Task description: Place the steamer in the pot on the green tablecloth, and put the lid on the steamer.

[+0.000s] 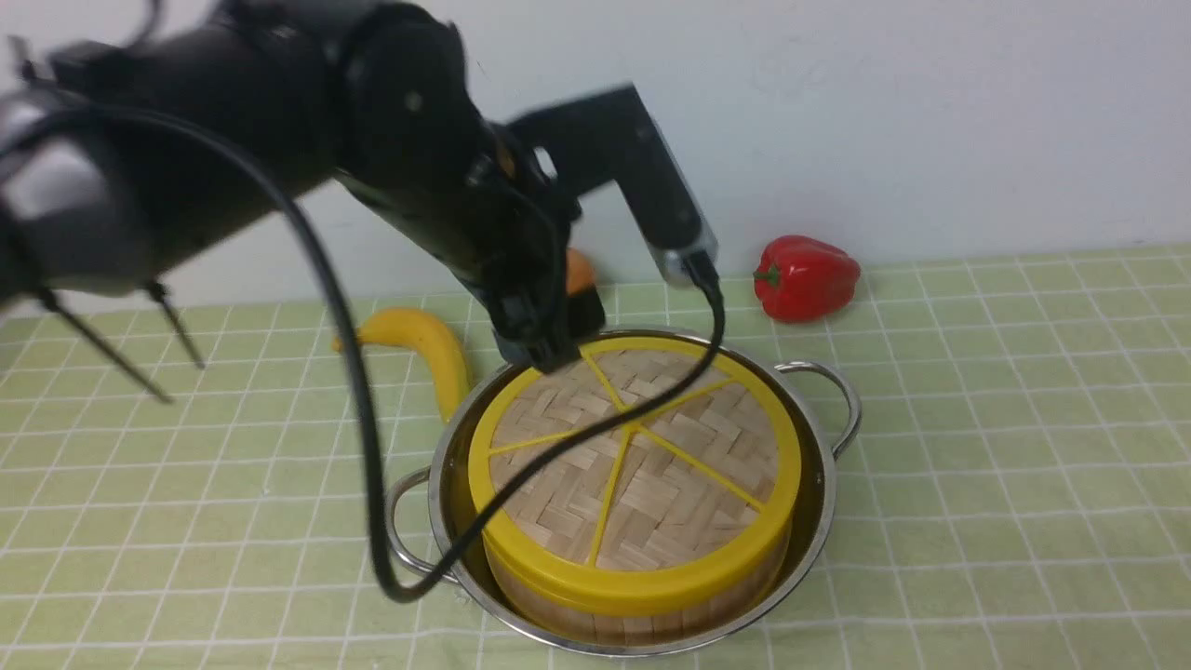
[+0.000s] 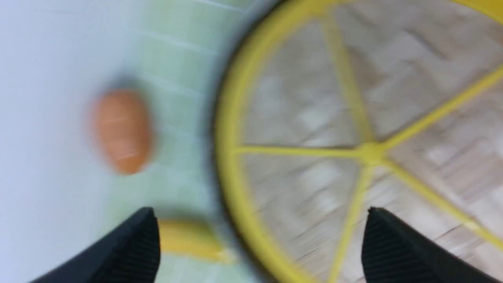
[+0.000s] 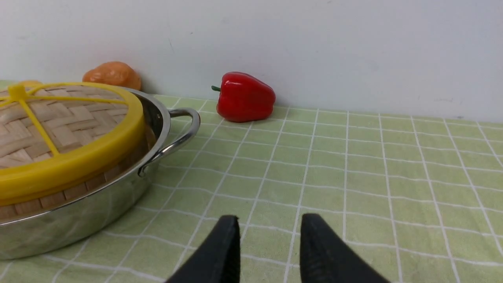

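Woven bamboo lid (image 1: 642, 465) with thick yellow rim sits flat on the steamer (image 1: 642, 609), covering it; only a band of the steamer's upright wooden wall shows below the rim; steamer stands inside the pot (image 1: 819, 521), shiny steel, one loop handle toward each side edge of the green tablecloth (image 1: 1005, 447); pot sits near the middle of the cloth

Left gripper (image 2: 259, 247) hangs over the far-left part of the lid rim, jaws spread wide with nothing between them; in the left wrist view one fingertip lies over the lid's weave, the other outside the rim over the cloth; that view is blurred

Right gripper (image 3: 269, 245) well above bare cloth, right of the pot; jaws part way apart, a narrow gap, nothing in it

Banana (image 1: 423, 349) lies just beside the pot on its far-left side; orange rounded item (image 3: 113, 74) behind the pot at the far edge, by the wall; red bell pepper (image 1: 805, 277) on its side near the far edge, apart from the pot
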